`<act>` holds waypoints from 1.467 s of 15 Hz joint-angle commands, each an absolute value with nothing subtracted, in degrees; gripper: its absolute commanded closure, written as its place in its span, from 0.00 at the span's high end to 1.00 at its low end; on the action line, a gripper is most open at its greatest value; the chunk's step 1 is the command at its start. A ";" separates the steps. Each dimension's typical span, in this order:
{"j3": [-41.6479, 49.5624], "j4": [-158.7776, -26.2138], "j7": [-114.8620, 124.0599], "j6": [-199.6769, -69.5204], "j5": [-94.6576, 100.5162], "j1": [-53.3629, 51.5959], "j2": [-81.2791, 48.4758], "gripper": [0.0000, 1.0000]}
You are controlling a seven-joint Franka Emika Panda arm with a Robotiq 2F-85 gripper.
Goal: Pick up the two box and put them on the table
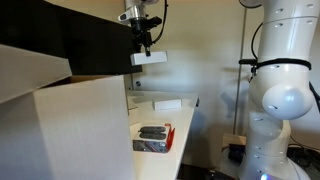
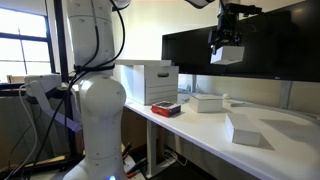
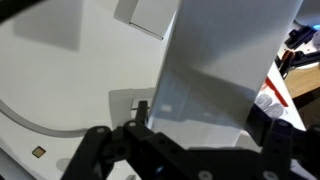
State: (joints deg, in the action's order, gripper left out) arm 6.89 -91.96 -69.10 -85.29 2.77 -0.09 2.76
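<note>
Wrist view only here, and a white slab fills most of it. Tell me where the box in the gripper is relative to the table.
Observer: The gripper has the held box high in the air, well clear of the table.
Operator: Report what lies under it.
Observer: The second box lies flat on the table, below the held one and slightly off to the side.
Operator: Name what else is near that spot.
Observer: A red-edged box printed with dark items sits on the table between the second box and a large carton.
</note>
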 commanded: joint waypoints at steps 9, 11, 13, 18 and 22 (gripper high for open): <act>7.11 -107.36 -61.09 -103.17 1.33 3.37 3.29 0.66; 7.75 -109.44 -62.03 -104.32 1.51 4.26 3.57 0.66; 8.58 -111.25 -62.99 -105.43 1.75 5.30 3.83 0.66; 10.73 -114.56 -64.96 -107.73 3.19 7.76 4.10 0.66; 11.94 -117.19 -65.05 -109.42 4.86 9.10 3.97 0.66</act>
State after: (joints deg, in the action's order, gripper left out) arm 11.85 -113.63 -63.86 -106.61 3.15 7.90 2.29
